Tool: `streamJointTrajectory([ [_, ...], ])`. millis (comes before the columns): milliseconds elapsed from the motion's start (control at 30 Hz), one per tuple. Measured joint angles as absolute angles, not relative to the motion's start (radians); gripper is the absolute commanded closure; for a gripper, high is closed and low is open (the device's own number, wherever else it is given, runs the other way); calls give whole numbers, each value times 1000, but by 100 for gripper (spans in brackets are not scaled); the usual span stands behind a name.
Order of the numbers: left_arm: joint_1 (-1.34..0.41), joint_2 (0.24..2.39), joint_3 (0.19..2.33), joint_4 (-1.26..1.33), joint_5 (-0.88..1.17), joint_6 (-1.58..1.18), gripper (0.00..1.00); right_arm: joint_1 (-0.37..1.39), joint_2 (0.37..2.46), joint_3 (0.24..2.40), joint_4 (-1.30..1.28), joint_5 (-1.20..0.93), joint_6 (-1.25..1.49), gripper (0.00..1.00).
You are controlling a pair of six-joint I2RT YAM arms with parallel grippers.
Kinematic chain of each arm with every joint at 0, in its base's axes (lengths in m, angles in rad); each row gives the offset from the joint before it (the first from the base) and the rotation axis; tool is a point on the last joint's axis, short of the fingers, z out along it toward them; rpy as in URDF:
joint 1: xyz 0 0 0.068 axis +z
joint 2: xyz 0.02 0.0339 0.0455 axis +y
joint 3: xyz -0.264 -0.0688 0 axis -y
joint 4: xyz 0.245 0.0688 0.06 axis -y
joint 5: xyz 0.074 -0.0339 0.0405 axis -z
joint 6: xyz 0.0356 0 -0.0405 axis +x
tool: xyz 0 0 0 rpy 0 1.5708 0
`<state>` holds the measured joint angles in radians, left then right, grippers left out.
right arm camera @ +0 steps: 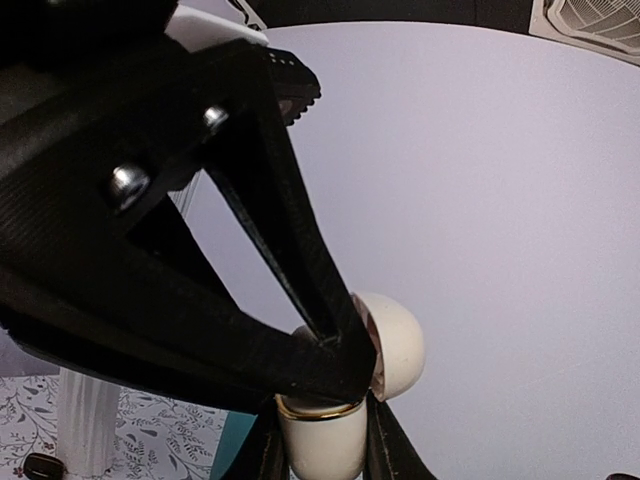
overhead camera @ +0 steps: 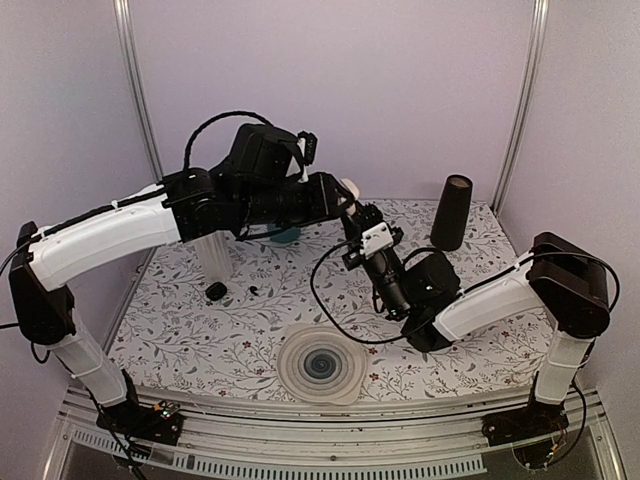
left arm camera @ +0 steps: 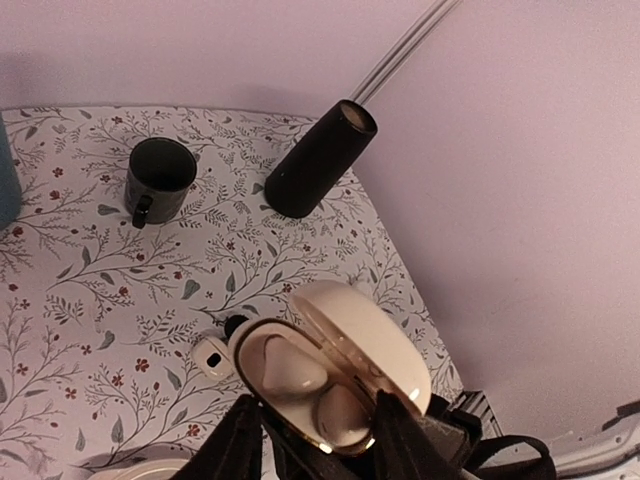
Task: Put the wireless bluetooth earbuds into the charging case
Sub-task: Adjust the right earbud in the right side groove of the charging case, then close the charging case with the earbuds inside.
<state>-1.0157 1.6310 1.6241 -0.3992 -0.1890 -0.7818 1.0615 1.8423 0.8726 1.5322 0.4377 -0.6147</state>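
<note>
Right wrist view: right gripper [right arm camera: 322,458] was clamped on the charging case [right arm camera: 320,432] at bottom centre, long axis upright, lid [right arm camera: 396,345] swung open rightward; left gripper [left arm camera: 320,450] straddled it from upper left, and I couldn't tell whether it was pinching.

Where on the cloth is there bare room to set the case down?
Near-left cloth between the round mat and black oval case is bare; so is the far-right corner by the black cylinder. Crowded mid-table under the left arm and right arm.

Glossy smooth plastic charging case [left arm camera: 365,340], gilt rim
</note>
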Motion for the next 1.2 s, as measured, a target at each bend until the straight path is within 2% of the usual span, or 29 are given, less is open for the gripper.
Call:
streamJointTrajectory([
  [267,-1016,1560,1538,-363,-184,-699,47,1032,1762,868,1371,340,-414,97],
  [533,-1004,1395,1435,-306,-208,-601,45,1006,1644,824,1223,195,-229,97],
  [667,-942,1346,1412,-292,-194,-575,44,1005,1589,784,1161,89,-168,97],
  [900,-799,1371,1415,-290,-31,-532,44,1003,1501,739,1098,-104,-89,97],
  [1200,-794,1440,1426,-291,227,-421,41,973,1484,743,1053,-300,66,97],
])
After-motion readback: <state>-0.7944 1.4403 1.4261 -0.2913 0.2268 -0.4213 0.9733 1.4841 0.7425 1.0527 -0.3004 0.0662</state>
